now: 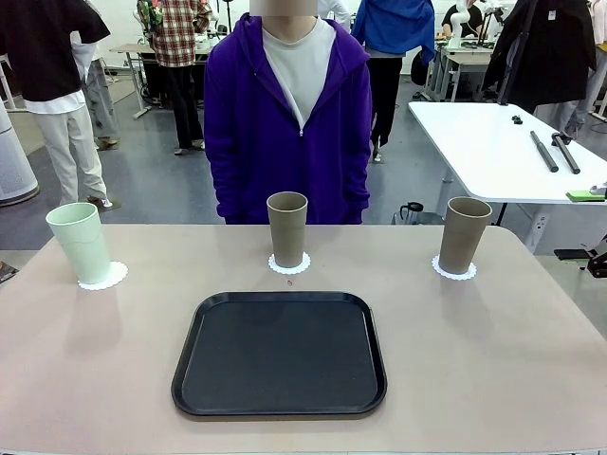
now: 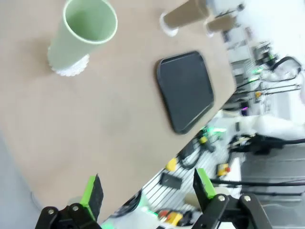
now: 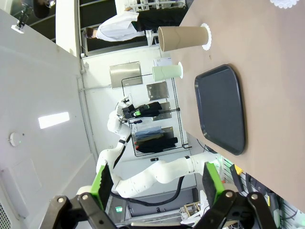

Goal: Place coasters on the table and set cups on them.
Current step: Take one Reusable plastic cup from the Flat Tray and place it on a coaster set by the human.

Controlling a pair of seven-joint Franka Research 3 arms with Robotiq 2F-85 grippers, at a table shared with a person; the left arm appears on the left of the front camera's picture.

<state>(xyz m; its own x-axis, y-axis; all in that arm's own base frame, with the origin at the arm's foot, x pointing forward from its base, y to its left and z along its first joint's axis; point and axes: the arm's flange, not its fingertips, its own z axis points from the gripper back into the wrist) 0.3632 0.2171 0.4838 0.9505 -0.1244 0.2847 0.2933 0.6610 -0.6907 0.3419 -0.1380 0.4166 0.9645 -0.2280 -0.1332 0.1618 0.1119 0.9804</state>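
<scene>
Three cups upright on the counter [image 1: 531, 351], each on its own coaster: mint cup [image 1: 81, 244] on left coaster [image 1: 102, 276]; tan cup [image 1: 286, 229] on middle coaster [image 1: 287, 263]; tan cup [image 1: 464, 235] on right coaster [image 1: 454, 269]; black tray [image 1: 280, 354] bare, nearer; left pincer [image 2: 147, 191] spread, empty; right pincer [image 3: 155, 183] spread, empty.

Black rounded tray [image 1: 279, 354] lies flat, empty, near the front edge of the tabletop, centred. Person in purple zip hoodie [image 1: 287, 123] stands at far edge. Behind right: white rectangular table [image 1: 493, 152] carrying two dark rods [image 1: 555, 152].
</scene>
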